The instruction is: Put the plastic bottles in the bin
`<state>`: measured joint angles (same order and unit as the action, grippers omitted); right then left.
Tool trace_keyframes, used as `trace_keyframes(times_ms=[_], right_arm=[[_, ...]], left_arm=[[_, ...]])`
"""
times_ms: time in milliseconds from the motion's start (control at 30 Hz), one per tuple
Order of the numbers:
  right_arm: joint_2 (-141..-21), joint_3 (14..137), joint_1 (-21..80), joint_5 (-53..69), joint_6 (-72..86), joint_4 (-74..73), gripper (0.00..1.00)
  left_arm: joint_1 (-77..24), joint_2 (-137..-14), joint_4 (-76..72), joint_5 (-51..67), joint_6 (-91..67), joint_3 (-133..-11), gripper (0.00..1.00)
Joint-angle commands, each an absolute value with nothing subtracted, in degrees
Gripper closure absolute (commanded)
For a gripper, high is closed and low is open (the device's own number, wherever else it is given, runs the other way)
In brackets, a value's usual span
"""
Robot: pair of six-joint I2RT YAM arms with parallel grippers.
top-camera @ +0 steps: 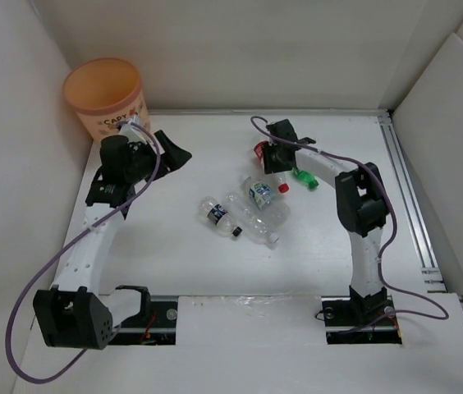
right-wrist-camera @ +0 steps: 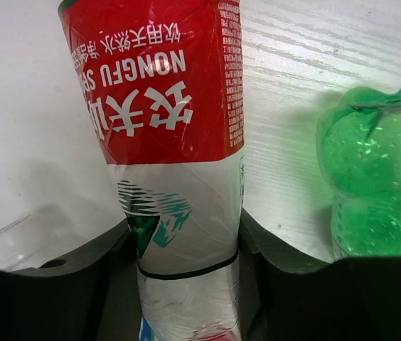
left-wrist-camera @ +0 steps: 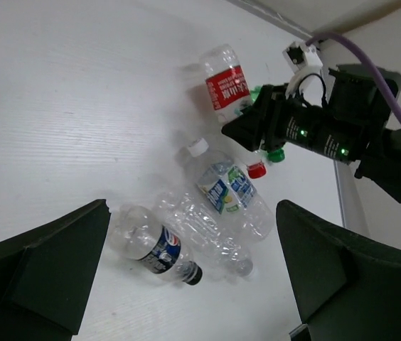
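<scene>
We find the bin (top-camera: 103, 94) standing at the far left corner of the worktop (top-camera: 166, 263). Five bottles lie around the middle, a little toward the right edge. The farthest bottle (top-camera: 261, 151) lies between the fingers of the right gripper (top-camera: 270, 158), with the rightmost bottle (top-camera: 304, 178) just beside it. Nearer our edge, the middle bottle (top-camera: 263, 195), the nearest bottle (top-camera: 254, 220) and the leftmost bottle (top-camera: 219, 216) lie close together. The left gripper (top-camera: 170, 152) hangs near the bin, well apart from the bottles.
</scene>
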<state>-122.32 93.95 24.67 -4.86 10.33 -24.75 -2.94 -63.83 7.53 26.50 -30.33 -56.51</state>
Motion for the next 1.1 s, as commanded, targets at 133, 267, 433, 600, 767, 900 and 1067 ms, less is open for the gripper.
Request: trace_keyframes(times_ms=[133,267,433,600,767,900,1067], right_arm=[[-108.57,99.32,23.74,0.77,10.72,-26.98,1.0],[-99.71,93.97,21.71,10.53,10.72,-24.0,1.0],[-91.85,90.1,19.86,26.58,10.72,-21.88,1.0],[-87.46,86.06,22.06,36.56,10.9,-17.25,1.0],[-85.69,85.43,24.35,38.92,12.74,-15.12,1.0],[-84.46,84.11,26.27,40.69,14.24,-12.3,1.0],[-84.46,82.89,27.6,41.56,14.77,-10.73,1.0]], left_arm=[[-17.74,-71.97,-2.62,23.46,-32.86,-65.03,0.0],[-20.57,-77.07,-8.52,27.42,-34.19,-69.34,0.0],[-21.97,-79.28,-18.78,33.65,-36.12,-71.2,0.0],[-21.97,-80.59,-32.51,40.16,-41.73,-68.81,0.0],[-25.57,-83.14,-34.01,40.44,-41.23,-71.27,0.0],[-26.81,-84.37,-34.01,38.16,-41.75,-71.28,0.0],[-26.81,-83.77,-34.01,32.89,-41.75,-70.05,0.03]])
